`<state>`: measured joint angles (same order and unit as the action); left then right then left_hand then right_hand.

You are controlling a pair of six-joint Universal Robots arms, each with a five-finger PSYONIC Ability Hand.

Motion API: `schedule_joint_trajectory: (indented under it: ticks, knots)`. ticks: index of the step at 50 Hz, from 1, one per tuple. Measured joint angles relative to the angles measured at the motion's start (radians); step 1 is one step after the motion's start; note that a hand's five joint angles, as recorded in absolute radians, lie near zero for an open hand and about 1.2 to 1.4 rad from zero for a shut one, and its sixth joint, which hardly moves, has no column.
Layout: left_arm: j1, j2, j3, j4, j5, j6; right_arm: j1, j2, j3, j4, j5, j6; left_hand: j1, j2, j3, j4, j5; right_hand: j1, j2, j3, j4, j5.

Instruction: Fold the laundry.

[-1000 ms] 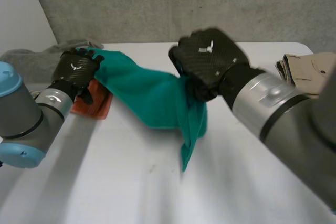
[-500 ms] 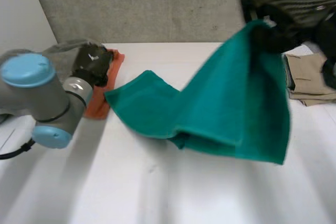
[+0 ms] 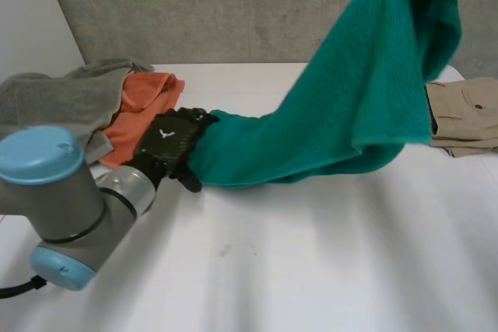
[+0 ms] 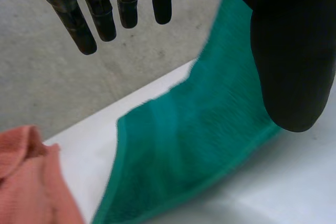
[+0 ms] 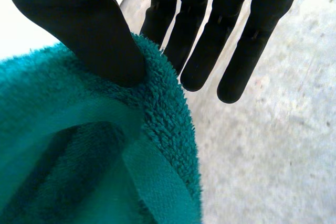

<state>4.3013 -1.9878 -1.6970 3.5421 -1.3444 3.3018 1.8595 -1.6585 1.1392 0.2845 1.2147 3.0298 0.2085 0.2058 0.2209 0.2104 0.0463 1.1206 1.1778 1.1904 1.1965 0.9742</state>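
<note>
Right hand [image 5: 79, 19] risen higher over the back right corner of the table [image 3: 311, 270], thumb pinching a corner of the green towel [image 3: 342, 114] against straight fingers. Left hand [image 3: 173, 145] has left the orange cloth [image 3: 144, 103] — now at the towel's low end, back left, fingers straight, gripping nothing. Likely still spreading — no fold yet.

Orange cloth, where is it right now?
In the head view, the orange cloth lies at the table's left, tucked against the grey garment, just beyond the left hand.

Robotics lab or test bench, likely. Plain white table [image 3: 311, 270] against rough grey concrete wall [image 3: 218, 9]; blue-capped robot arm [image 3: 74, 196] over it.
</note>
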Motion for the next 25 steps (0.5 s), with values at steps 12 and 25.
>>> schedule_joint_trajectory:
  ticks: [12, 25]
  knots:
    - [-0.155, -0.206, 0.180, -0.007, -0.180, -0.084, 0.138, -0.006, -0.171, 0.005, 0.064, 0.104, 0.467, 0.406, 0.387, 0.401, 0.391, 0.000, 0.000, 0.000, 0.000, 0.000]
    - [-0.155, -0.034, 0.158, -0.057, -0.309, -0.143, -0.003, 0.053, -0.084, 0.034, 0.095, 0.005, 0.951, 0.987, 0.967, 0.986, 0.923, 0.000, 0.000, 0.000, 0.000, 0.000]
